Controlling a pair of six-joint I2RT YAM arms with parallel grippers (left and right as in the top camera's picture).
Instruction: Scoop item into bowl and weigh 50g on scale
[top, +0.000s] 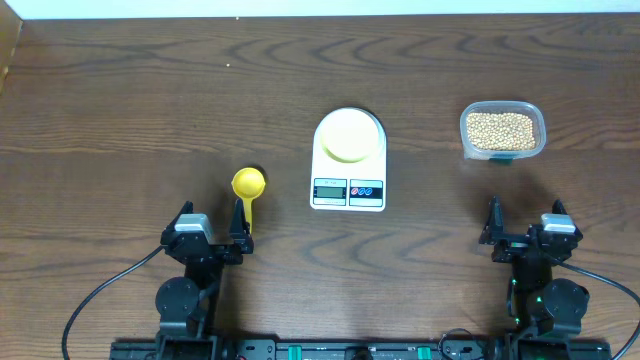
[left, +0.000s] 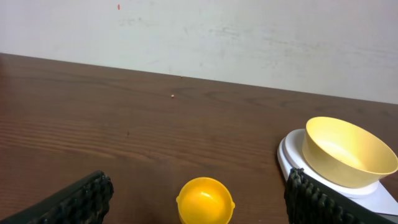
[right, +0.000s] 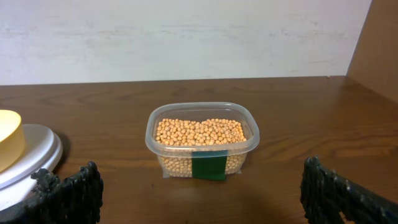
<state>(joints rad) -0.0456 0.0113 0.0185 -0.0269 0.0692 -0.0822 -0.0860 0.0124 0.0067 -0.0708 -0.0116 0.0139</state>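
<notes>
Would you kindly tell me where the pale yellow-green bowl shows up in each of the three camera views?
Overhead: the bowl is at the centre, on the scale.
Left wrist: it is at the far right, whole, on the scale's platform.
Right wrist: only its edge shows, cut off at the far left.
Shared landmark: the white scale beneath it in every view.

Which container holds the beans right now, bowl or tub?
The clear tub, right of the scale, is full of beans; the bowl on the scale is empty.

One white kitchen scale (top: 347, 191), one pale yellow bowl (top: 348, 135), one yellow scoop (top: 248, 186), one clear plastic tub (top: 541, 131) of uncountably many soybeans (top: 500, 128), one left end effector (top: 213, 226), one right end effector (top: 524, 226).
</notes>
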